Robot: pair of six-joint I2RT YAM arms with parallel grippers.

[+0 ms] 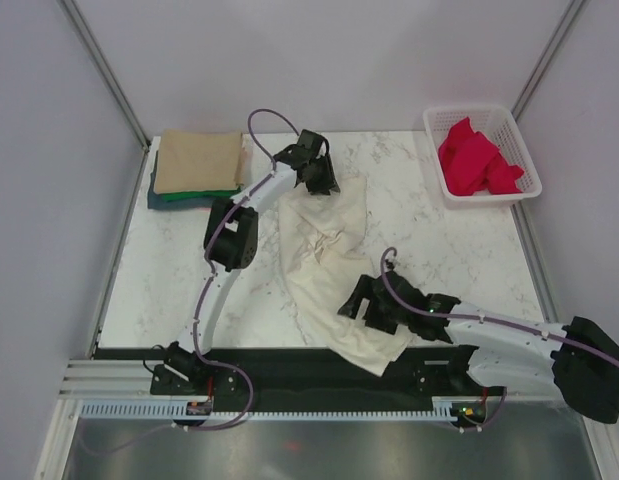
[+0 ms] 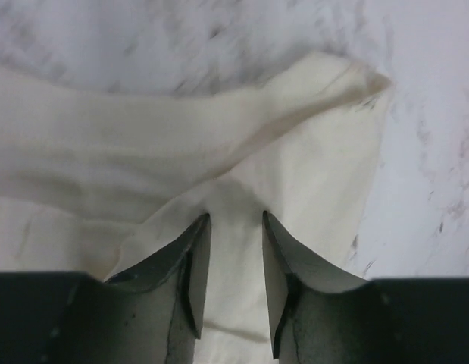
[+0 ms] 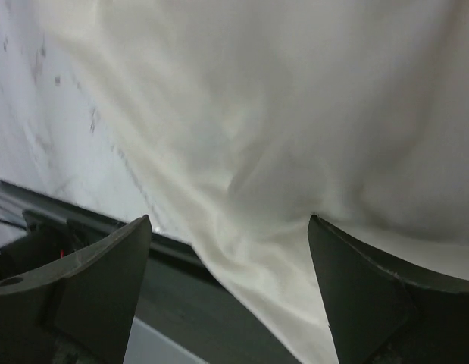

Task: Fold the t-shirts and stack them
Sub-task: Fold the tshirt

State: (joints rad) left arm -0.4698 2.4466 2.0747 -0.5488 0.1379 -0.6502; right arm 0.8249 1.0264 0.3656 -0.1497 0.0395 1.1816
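Observation:
A large cream t-shirt (image 1: 324,235) lies crumpled down the middle of the table, its near end hanging over the front edge. My left gripper (image 1: 319,180) is moving just over its far end. In the left wrist view its fingers (image 2: 236,216) stand a narrow gap apart, open, with the cream cloth (image 2: 143,167) lying under and between them. My right gripper (image 1: 357,305) is at the shirt's near end, open wide (image 3: 230,220) over the draped cloth (image 3: 295,114). A stack of folded t-shirts (image 1: 194,160), tan on top of green and teal, sits at the far left.
A white mesh basket (image 1: 519,150) holding red cloth (image 1: 474,160) stands at the far right corner. The black front rail (image 1: 289,365) runs along the near table edge under the hanging cloth. Bare marble (image 1: 159,280) lies left of the shirt.

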